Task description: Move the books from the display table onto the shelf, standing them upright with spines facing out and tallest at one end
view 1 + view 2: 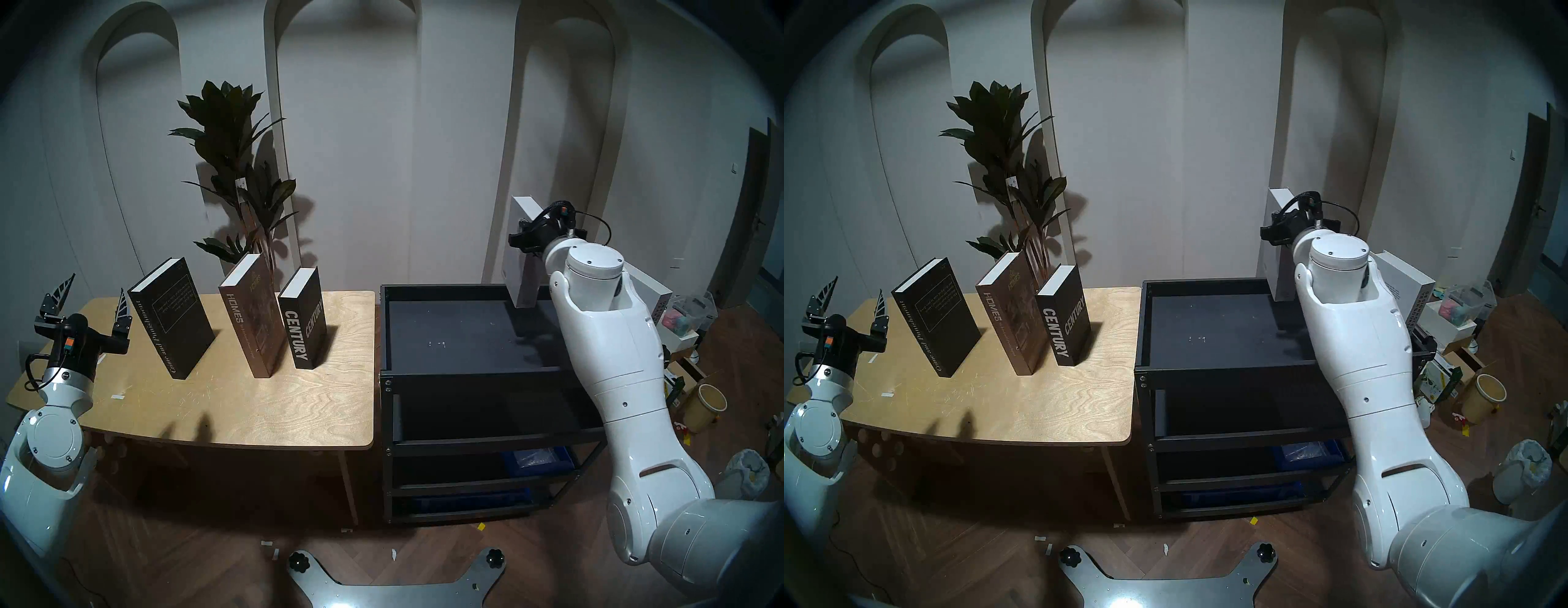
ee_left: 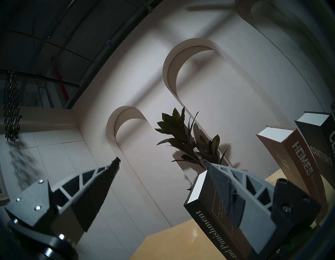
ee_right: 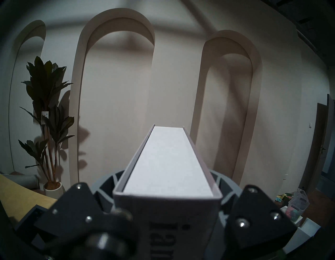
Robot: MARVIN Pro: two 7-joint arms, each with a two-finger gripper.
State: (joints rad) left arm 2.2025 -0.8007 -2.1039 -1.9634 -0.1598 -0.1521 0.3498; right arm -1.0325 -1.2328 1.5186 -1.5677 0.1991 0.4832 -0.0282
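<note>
The pale grey "ianra" hardcover book hangs upright, clamped in the right claw over the black metal shelf's two-o'clock corner for spine-out standing, while the left claw gapes wide.
</note>
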